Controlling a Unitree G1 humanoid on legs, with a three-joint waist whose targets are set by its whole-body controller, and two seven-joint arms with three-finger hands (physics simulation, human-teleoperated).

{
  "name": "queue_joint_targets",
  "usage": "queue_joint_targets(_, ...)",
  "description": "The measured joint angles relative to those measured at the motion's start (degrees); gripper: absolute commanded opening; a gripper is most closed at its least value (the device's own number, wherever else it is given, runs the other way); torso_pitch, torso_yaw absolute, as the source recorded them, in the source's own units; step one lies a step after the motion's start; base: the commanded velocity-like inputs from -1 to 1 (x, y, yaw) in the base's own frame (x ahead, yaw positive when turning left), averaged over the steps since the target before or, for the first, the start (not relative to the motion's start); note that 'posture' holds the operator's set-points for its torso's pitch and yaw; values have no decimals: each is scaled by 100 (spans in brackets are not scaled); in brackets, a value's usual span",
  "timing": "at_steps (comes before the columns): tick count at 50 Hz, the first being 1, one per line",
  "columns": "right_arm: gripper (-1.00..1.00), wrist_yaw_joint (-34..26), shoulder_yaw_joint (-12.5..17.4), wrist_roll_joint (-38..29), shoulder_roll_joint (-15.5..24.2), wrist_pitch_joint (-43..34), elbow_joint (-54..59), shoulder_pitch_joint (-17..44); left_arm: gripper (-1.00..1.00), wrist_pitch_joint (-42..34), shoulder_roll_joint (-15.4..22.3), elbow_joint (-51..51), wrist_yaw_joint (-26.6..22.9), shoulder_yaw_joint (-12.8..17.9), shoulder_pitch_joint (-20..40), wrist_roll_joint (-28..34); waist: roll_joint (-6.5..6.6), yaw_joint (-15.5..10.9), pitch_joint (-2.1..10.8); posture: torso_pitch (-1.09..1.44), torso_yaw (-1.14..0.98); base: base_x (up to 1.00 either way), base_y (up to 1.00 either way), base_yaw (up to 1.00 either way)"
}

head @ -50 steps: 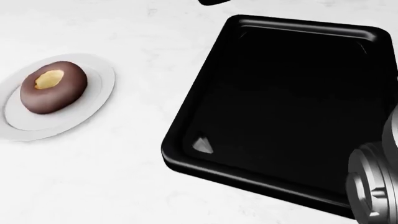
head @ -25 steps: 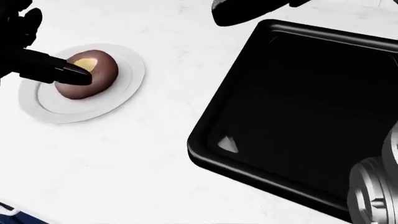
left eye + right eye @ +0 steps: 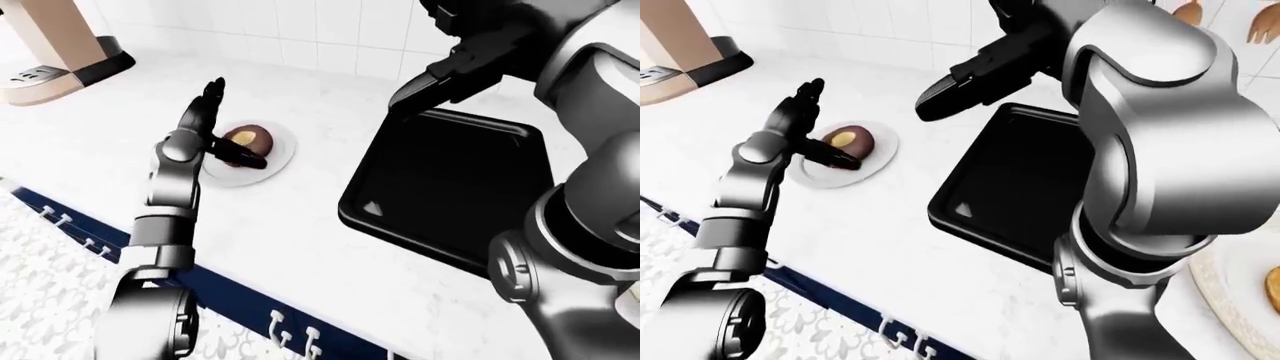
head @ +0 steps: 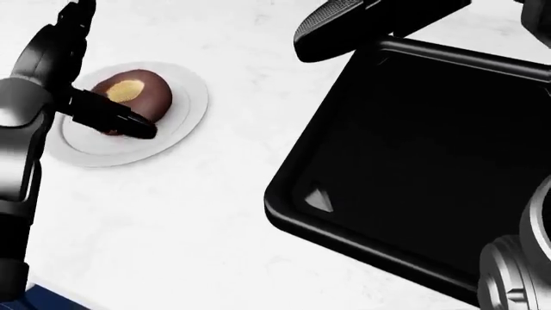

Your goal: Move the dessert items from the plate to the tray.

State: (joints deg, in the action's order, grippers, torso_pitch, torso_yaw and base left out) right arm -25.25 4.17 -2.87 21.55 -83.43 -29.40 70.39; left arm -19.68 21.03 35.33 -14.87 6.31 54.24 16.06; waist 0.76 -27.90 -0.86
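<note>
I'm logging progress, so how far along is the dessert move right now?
Nothing is done: the black tray holds no dessert. In hand: the left hand is open at the chocolate dessert on the white plate, one finger across it, not gripping. Left: grasp, carry, and place it. The right hand hovers over the tray's top-left corner.

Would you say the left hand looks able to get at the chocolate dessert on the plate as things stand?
Probably yes: the left hand is open right beside the chocolate dessert on the plate, one finger lying across it, with nothing between them.
</note>
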Motion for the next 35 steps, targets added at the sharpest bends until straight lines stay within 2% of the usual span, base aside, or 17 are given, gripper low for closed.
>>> queue_joint_targets(8, 100, 24, -29, -9, -64, 75, -15, -166, 100, 187, -31, 277, -37, -103, 40, 300, -29, 1, -26, 0, 36, 0, 0, 0)
queue_joint_targets(18, 100, 52, -66, -54, -155, 223, 7, -325, 100, 679, -59, 1087, 122, -60, 258, 449, -13, -3, 36, 0, 36, 0, 0, 0)
queue_joint_targets(22, 100, 39, -64, -60, -164, 233, -13, -361, 100, 738, -64, 1101, 166, -79, 256, 490, -4, -1, 47, 0, 36, 0, 0, 0)
queue_joint_targets(27, 100, 36, -37, -74, -172, 259, -6, -376, 73, 830, -78, 1161, 162, -86, 245, 531, 13, -3, 80, 0, 36, 0, 0, 0)
queue_joint_targets(35, 100, 51, -47, -87, -197, 294, -7, -407, 41, 975, -131, 1146, 79, -96, 152, 557, 50, -19, 118, 0, 36, 0, 0, 0)
